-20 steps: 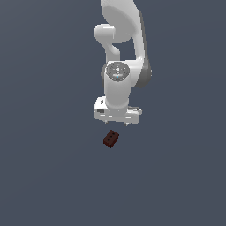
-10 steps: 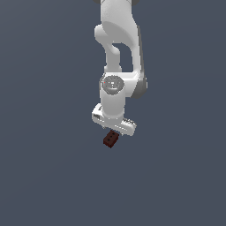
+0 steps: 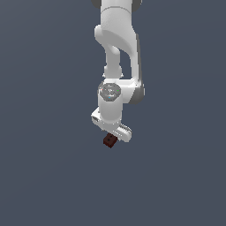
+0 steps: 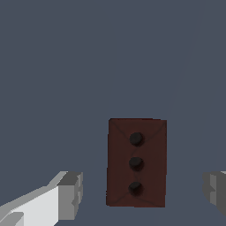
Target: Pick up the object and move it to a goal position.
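Wrist view: my jaws stand spread, one grey fingertip (image 4: 70,194) on either side of the block (image 4: 137,162), each clear of it with table (image 4: 88,66) showing in the gaps. The block lies between them, its face with three dark holes turned toward me. From the exterior view, my gripper (image 3: 111,131) hangs just above the block (image 3: 110,141) on the table (image 3: 44,176).
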Controlling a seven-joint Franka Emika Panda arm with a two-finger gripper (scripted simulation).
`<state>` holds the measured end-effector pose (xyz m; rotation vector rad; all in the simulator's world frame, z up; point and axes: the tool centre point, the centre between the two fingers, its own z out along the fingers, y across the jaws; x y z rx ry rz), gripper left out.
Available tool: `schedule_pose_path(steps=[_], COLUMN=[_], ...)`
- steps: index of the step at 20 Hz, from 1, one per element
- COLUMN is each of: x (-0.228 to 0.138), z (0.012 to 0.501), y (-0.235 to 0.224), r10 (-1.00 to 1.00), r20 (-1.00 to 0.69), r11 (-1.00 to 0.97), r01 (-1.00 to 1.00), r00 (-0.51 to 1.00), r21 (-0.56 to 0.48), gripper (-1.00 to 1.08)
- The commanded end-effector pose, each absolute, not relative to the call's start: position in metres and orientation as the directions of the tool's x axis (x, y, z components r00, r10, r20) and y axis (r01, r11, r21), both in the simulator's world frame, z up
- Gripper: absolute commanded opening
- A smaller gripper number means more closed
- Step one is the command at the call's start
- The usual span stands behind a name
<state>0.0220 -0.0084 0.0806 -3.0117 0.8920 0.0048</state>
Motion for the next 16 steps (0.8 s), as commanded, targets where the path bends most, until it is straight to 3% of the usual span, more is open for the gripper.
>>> schedule_pose_path(steps=[1, 9, 16], x=[0.023, 0.023, 0.022], z=[0.078, 0.071, 0.037], y=[-0.010, -0.010, -0.010], r10=[-0.562, -0.564, -0.567], r20=[-0.001, -0.001, 0.000], r11=[-0.827, -0.826, -0.824], r01=[-0.562, -0.564, -0.567], r00=[0.827, 0.826, 0.824], r21=[0.000, 0.000, 0.000], gripper=[1.00, 1.00, 1.00])
